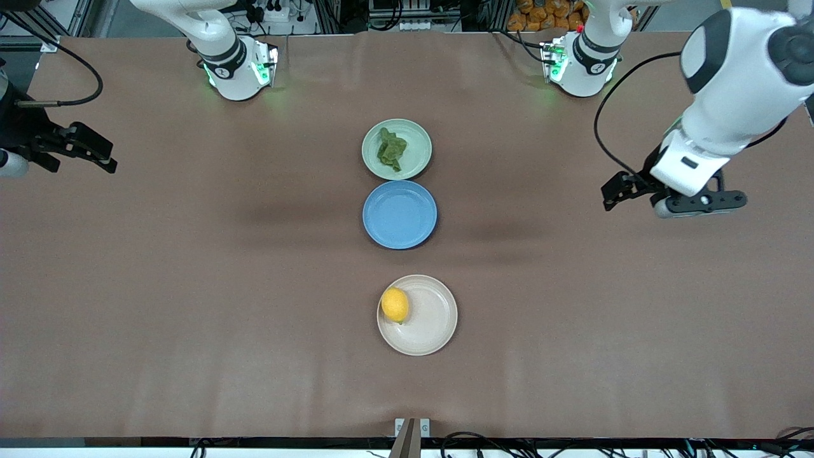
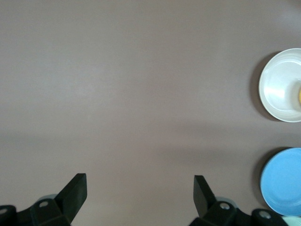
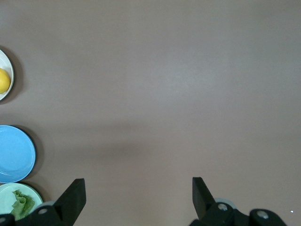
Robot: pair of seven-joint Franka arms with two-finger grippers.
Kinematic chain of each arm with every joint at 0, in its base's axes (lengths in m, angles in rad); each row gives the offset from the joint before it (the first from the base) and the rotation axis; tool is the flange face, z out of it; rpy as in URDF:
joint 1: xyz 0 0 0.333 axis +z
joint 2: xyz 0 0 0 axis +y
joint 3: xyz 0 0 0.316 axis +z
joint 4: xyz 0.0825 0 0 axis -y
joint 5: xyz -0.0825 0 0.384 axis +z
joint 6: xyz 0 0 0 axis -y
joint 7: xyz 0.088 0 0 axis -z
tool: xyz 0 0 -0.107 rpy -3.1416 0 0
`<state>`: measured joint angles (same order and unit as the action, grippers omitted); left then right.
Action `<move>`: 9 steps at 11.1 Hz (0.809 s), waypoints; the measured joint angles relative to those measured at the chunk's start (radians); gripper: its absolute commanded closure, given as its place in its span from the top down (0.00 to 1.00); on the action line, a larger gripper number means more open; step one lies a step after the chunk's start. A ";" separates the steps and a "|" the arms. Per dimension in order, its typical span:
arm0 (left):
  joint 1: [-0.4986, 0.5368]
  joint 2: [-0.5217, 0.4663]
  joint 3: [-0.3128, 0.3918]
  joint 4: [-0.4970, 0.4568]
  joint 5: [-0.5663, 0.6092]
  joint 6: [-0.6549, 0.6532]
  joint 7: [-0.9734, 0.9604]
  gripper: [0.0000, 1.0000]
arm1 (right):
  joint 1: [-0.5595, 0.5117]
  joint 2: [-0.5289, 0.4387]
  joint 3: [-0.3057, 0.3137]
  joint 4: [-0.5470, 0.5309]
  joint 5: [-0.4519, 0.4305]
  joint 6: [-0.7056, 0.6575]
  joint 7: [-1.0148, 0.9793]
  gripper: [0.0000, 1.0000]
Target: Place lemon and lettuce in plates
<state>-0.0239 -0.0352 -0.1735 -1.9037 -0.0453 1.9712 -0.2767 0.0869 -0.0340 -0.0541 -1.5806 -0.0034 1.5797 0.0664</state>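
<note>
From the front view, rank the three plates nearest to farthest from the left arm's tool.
1. Round blue plastic plate, middle of the row.
2. Pale mint green plate, holding the lettuce, toward the bases.
3. Cream-beige plate, holding the lemon, nearest the camera.

Left tool is open.

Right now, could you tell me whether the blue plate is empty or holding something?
Empty. The blue plate shows only bare surface; the lettuce lies in the mint plate, the lemon in the cream plate.

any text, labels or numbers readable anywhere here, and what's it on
None can be read.
The mint plate, blue plate, cream plate, lemon and lettuce carry no print.
The small dark marks on the arm bases are too small to read.
</note>
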 measured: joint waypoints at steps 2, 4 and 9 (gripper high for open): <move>0.003 0.024 0.007 0.178 0.000 -0.196 0.000 1.00 | 0.000 0.000 0.000 0.000 0.000 0.000 0.000 1.00; 0.003 0.054 0.009 0.320 0.014 -0.327 0.014 1.00 | 0.000 0.000 0.000 0.000 0.000 0.000 0.000 1.00; 0.005 0.061 0.008 0.360 0.020 -0.355 0.023 1.00 | 0.000 0.000 0.000 0.000 0.000 -0.001 0.000 1.00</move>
<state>-0.0188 0.0257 -0.1655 -1.5435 -0.0252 1.6164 -0.2536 0.0870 -0.0340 -0.0544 -1.5808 -0.0033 1.5792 0.0664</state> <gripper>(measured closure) 0.000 0.000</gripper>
